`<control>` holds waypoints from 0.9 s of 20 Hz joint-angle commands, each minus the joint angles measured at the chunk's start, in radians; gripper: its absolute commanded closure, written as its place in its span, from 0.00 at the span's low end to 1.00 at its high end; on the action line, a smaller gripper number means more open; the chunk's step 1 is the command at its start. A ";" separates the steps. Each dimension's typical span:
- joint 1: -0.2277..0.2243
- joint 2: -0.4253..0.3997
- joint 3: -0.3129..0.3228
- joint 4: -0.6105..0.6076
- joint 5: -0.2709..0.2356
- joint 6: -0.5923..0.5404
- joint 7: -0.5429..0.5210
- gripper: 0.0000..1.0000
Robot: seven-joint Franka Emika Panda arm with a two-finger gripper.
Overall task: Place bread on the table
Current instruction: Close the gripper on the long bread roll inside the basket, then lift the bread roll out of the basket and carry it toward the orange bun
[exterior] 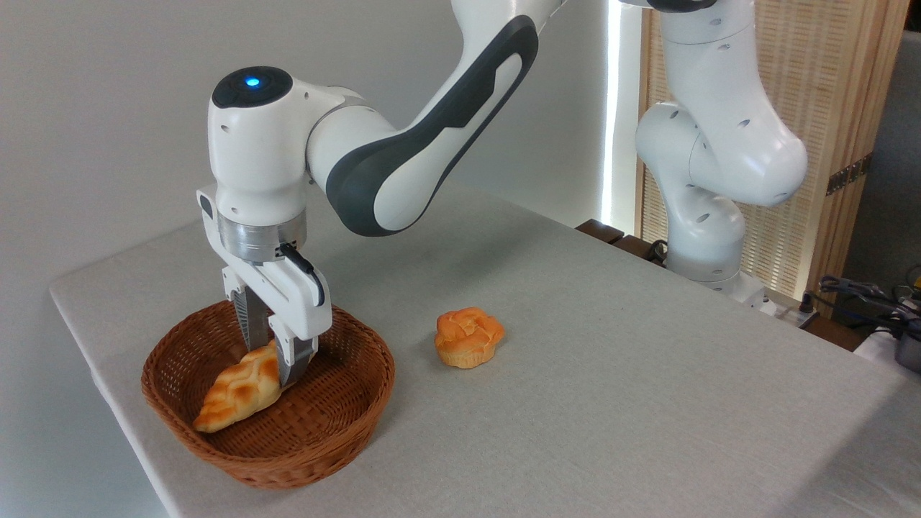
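The bread [234, 392], a braided golden loaf with browned patches, lies slanted inside the brown wicker basket [338, 424] at the table's [611, 417] front left. My gripper [273, 362] reaches straight down into the basket. Its two fingers stand wide apart on either side of the loaf's upper right end. The front finger [293, 360] covers that tip, and the rear one is partly hidden behind the loaf. The loaf's lower pointed end rests on the basket floor.
A small round orange bun [469, 337] sits on the cloth to the right of the basket. The arm's white base [709, 237] stands at the back right edge, with cables [863, 291] beyond it. The table's left edge runs close by the basket.
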 commanded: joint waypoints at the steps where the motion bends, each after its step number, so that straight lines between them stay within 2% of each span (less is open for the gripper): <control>1: 0.009 -0.009 -0.005 -0.002 -0.016 0.019 0.017 0.85; 7: 0.010 -0.021 -0.003 0.001 -0.021 0.011 0.014 0.85; 10: 0.012 -0.043 0.004 0.039 -0.027 -0.068 0.016 0.85; 16: 0.022 -0.155 0.017 0.037 -0.047 -0.236 0.031 0.85; 18: 0.021 -0.224 0.033 0.003 -0.056 -0.278 0.051 0.85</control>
